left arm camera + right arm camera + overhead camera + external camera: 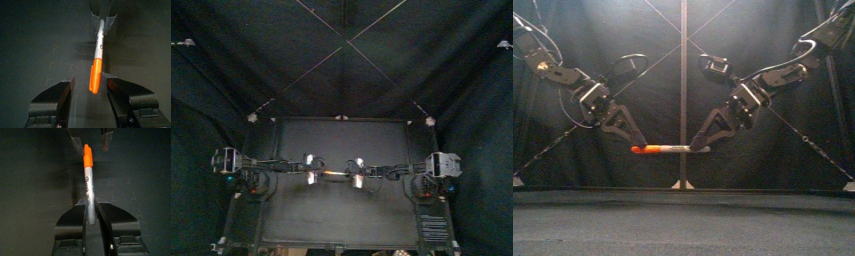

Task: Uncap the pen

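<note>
A marker pen [673, 149] with a white barrel and an orange cap [641, 150] hangs level in the air above the table's middle. My right gripper [702, 140] is shut on the barrel's right end; in the right wrist view the barrel [88, 188] runs out from between the jaws. My left gripper [635, 141] is at the cap end. In the left wrist view the cap [95, 75] lies between the open jaws, with a gap on each side. From above, the pen [334, 177] spans the two grippers.
The black table [338, 215] lies below the pen with nothing else on it. Black curtains close the back and sides.
</note>
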